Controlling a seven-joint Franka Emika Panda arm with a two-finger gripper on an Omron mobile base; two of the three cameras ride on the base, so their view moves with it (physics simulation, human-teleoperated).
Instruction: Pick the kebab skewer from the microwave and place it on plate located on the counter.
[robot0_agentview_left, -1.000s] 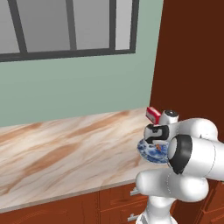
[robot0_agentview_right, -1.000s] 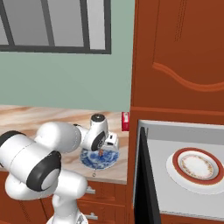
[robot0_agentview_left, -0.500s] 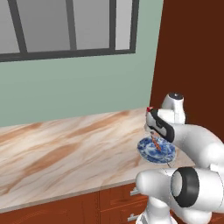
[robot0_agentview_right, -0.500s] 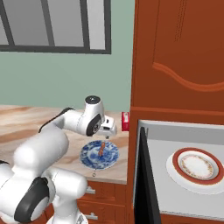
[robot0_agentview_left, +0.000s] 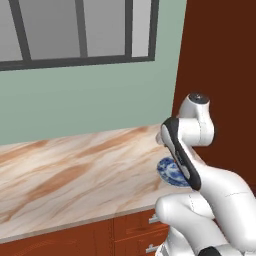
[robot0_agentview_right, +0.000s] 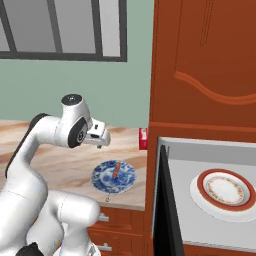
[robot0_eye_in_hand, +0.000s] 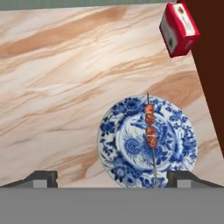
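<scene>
Since half a second ago I have lifted my jaws (robot0_agentview_right: 101, 143) up off the plate (robot0_agentview_right: 102, 179), and the skewer (robot0_agentview_right: 116, 169) has stayed behind on it. My jaws are spread wide and hold nothing: in the hand view the two fingertips (robot0_eye_in_hand: 40, 178) sit far apart at the lower corners, with bare marbled surface (robot0_eye_in_hand: 57, 83) and plate (robot0_eye_in_hand: 175, 135) between them, touching neither.

The skewer (robot0_eye_in_hand: 151, 131) lies flat on the blue and white plate, running across it from the far rim to the near rim, a little right of the plate's middle. Four small brownish-red chunks are threaded along its upper half; the bare stick reaches down toward the near edge of the plate. It lies below my jaws, between the two fingertips and nearer the right one.

The plate (robot0_agentview_left: 170, 171) rests on the surface (robot0_agentview_right: 30, 150) near its front edge, close to the tall red-brown cabinet (robot0_agentview_right: 205, 65). A small red box (robot0_eye_in_hand: 178, 29) stands on the surface beyond the plate, against that cabinet. To the right, the microwave (robot0_agentview_right: 200, 200) stands with its door (robot0_agentview_right: 162, 200) swung open, and a white plate with an orange-red rim (robot0_agentview_right: 226, 189) sits inside it.
</scene>
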